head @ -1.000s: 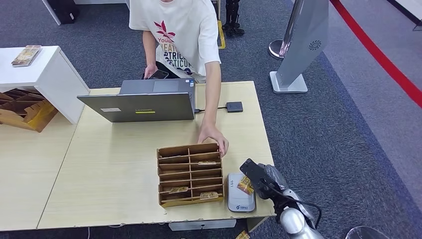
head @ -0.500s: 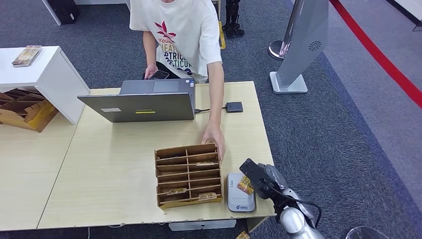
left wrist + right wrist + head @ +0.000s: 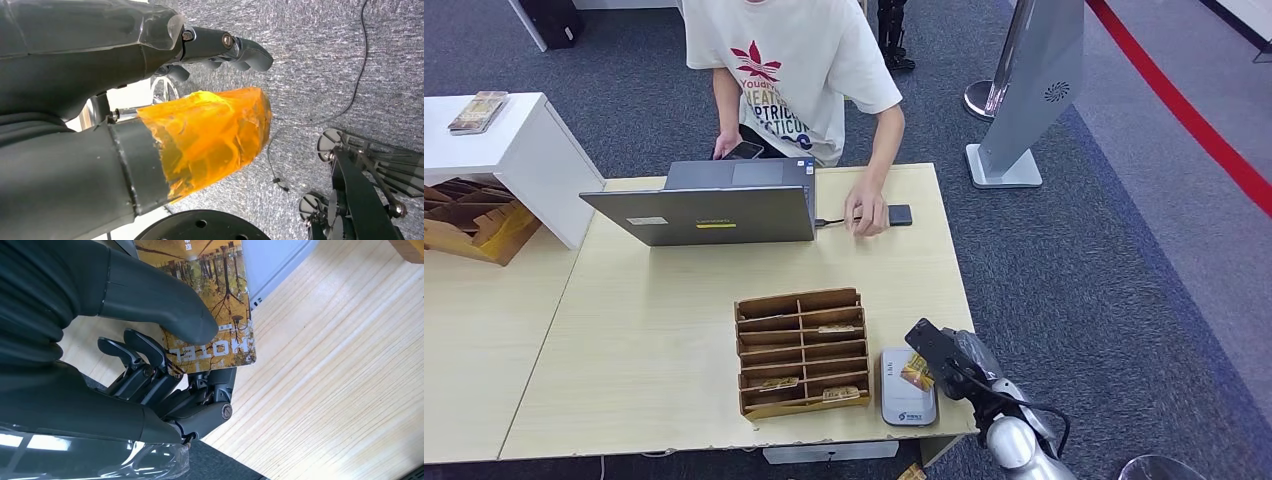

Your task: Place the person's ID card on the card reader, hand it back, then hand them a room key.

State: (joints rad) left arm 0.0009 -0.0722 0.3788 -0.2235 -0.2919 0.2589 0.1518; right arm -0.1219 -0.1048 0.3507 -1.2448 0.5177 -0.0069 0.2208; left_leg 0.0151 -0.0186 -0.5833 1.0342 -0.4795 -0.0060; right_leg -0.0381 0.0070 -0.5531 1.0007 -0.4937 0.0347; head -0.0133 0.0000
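A pale wooden desk (image 3: 674, 330) stands on grey carpet. A thin, stiff, glossy autumn-print hotel card (image 3: 210, 315), judged light and slippery, is pinched by the right hand (image 3: 939, 362) just above the grey-and-white card reader (image 3: 907, 408). The left hand (image 3: 150, 60) hangs with nothing held, fingers curled.

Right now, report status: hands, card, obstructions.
Right robot hand pinches yellow autumn-print HOTEL card, beside the grey card reader. Left robot hand holds nothing. Person's hand rests across the table by the laptop.
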